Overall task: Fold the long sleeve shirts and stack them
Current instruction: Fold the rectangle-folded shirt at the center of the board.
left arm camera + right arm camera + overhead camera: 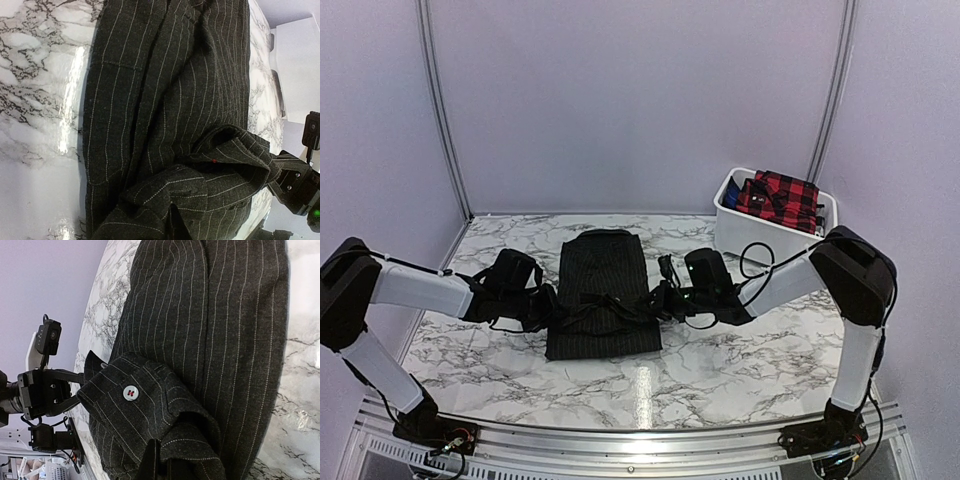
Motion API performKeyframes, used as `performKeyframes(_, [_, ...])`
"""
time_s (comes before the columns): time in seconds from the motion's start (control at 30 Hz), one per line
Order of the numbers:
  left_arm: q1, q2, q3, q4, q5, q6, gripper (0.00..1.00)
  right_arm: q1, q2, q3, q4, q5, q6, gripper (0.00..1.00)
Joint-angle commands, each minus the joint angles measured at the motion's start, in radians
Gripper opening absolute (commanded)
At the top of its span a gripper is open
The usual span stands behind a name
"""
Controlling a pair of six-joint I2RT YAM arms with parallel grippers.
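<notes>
We have left claw (550,307) and right claw (662,300) each clamped on a sleeve of the shirt (601,268) on the desk (730,362); letting go unevenly may tug the fold askew.

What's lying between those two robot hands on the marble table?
A black pinstriped cloth shirt spans the whole stretch between the left hand and the right hand; both pinch its bunched folds. The overhead view shows it.

No readable text, label or number shows anywhere.
</notes>
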Motion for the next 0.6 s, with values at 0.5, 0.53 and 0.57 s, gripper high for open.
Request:
performKeyframes(0.5, [0.081, -0.166, 0.065, -0.136, -0.043, 0.164, 0.89, -0.021, -0.143, 0.118, -0.271, 0.128, -0.238, 0.67])
performKeyframes(0.53, [0.081, -0.185, 0.071, -0.157, -0.044, 0.181, 0.89, -0.022, -0.152, 0.124, -0.29, 0.144, -0.255, 0.7])
performKeyframes(0.57, [0.081, -0.199, 0.078, -0.173, -0.042, 0.197, 0.9, -0.022, -0.161, 0.129, -0.313, 0.161, -0.272, 0.73])
